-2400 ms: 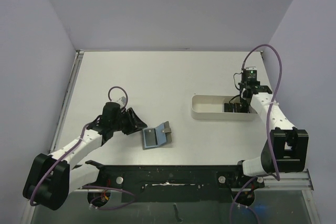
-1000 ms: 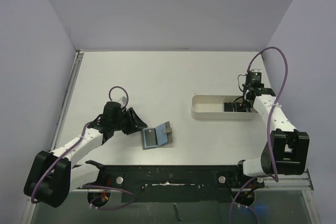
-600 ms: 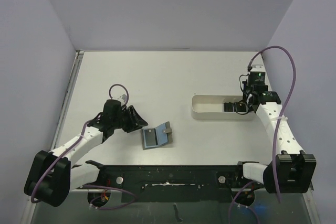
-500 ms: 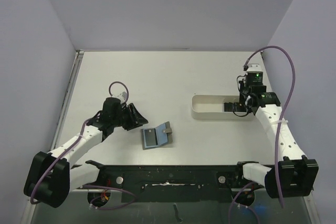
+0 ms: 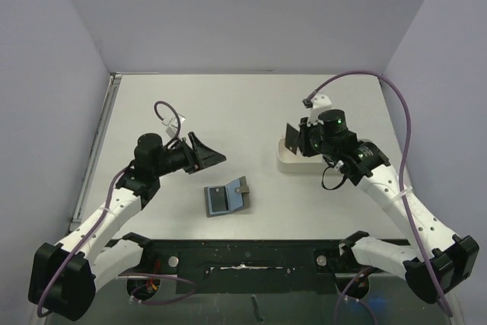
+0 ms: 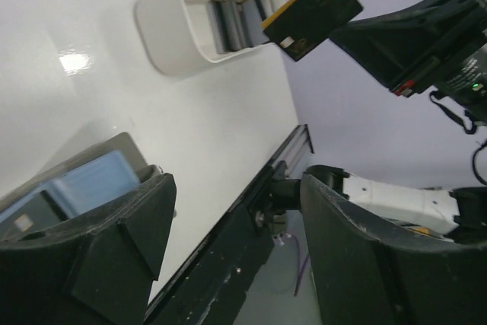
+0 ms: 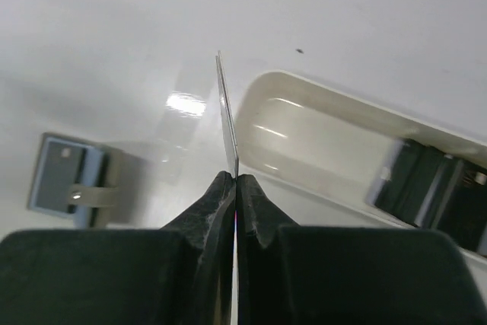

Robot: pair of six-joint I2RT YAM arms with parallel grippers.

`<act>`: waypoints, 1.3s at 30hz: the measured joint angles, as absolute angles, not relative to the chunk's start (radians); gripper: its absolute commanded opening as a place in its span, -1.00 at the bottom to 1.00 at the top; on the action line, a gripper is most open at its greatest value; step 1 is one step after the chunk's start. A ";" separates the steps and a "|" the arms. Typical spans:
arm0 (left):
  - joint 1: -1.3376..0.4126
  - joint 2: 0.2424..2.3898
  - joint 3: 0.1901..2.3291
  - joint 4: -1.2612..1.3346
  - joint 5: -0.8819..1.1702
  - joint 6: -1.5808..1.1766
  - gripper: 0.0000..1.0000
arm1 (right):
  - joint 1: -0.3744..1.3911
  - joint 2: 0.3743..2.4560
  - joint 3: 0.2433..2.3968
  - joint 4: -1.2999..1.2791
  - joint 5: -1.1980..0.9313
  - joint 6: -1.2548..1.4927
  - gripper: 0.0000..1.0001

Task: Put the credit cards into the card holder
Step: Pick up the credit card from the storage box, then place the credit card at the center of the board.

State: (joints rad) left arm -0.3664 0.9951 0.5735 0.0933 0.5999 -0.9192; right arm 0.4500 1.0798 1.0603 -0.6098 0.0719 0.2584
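Observation:
My right gripper (image 5: 298, 139) is shut on a dark credit card (image 5: 292, 138) and holds it in the air above the left end of the white tray (image 5: 286, 159). The card shows edge-on between the pads in the right wrist view (image 7: 227, 119) and flat-on in the left wrist view (image 6: 313, 14). More dark cards (image 7: 430, 195) stand in the tray's right end. The card holder (image 5: 227, 197) lies open on the table, blue lining up, and shows in the right wrist view (image 7: 67, 179). My left gripper (image 5: 209, 154) is open and empty, raised above and left of the card holder.
The black rail (image 5: 243, 256) runs along the table's near edge. Grey walls close the table at the back and sides. The right arm's purple cable (image 5: 396, 112) arches over the tray.
My right gripper has lifted a card out of the tray's right end and carried it left over the tray's left end. My left gripper has risen and turned toward the right.

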 measured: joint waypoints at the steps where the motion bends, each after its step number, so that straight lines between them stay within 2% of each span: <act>1: -0.366 0.995 0.570 0.130 0.622 -0.940 0.28 | 0.488 1.080 1.060 -0.593 0.054 0.275 -1.00; 13: -0.366 0.994 0.492 0.422 0.749 -1.096 0.28 | 0.706 1.095 1.004 -0.297 -0.168 0.466 -1.00; 28: -0.366 1.016 0.471 0.538 0.801 -1.118 0.23 | 0.762 1.143 0.947 -0.083 -0.349 0.592 -1.00; 32: -0.367 1.023 0.465 0.539 0.808 -1.114 -0.11 | 0.772 1.150 0.941 -0.048 -0.373 0.611 -1.00; 36: -0.367 1.024 0.453 0.546 0.813 -1.111 -0.13 | 0.774 1.164 0.933 -0.028 -0.387 0.619 -1.00; 39: -0.367 1.024 0.437 0.557 0.817 -1.113 -0.48 | 0.774 1.167 0.919 -0.019 -0.389 0.622 -1.00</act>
